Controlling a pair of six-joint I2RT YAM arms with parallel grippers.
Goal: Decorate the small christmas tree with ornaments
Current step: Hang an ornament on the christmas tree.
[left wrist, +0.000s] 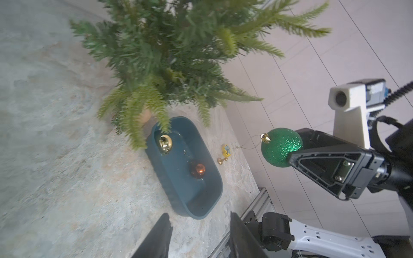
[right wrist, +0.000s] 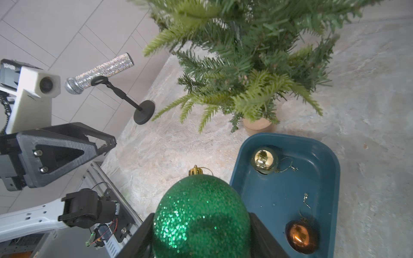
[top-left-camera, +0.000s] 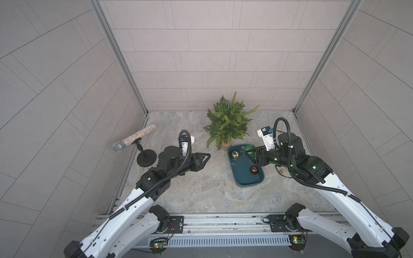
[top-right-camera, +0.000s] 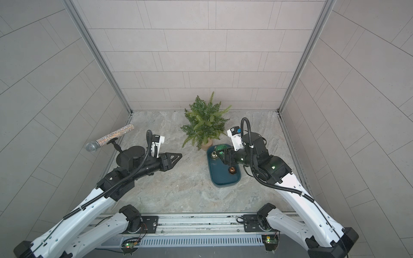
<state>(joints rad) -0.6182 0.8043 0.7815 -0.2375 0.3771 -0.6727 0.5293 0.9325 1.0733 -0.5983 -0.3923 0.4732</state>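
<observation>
Right claw (right wrist: 201, 216): we clench the green bauble (left wrist: 280, 146) near the tree (top-left-camera: 229, 125) | left claw (left wrist: 199, 223): parted, empty | gold bauble (top-left-camera: 235, 154), copper bauble (top-left-camera: 254, 170): in our tray (top-left-camera: 245, 179) on the desk (top-left-camera: 201, 189)

Glitter-covered microphone (top-left-camera: 134, 138), tilted on a black round-based stand (top-left-camera: 146, 159), at the left edge of the marble tabletop (top-left-camera: 201, 189). Dark teal tray (top-left-camera: 245, 179) right of centre; beside it, a small brass piece (left wrist: 222, 160) and a flat yellow piece (left wrist: 227, 150).

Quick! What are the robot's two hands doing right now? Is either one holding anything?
Left gripper: open, holding nothing.
Right gripper: closed on the glittery green ornament.
</observation>
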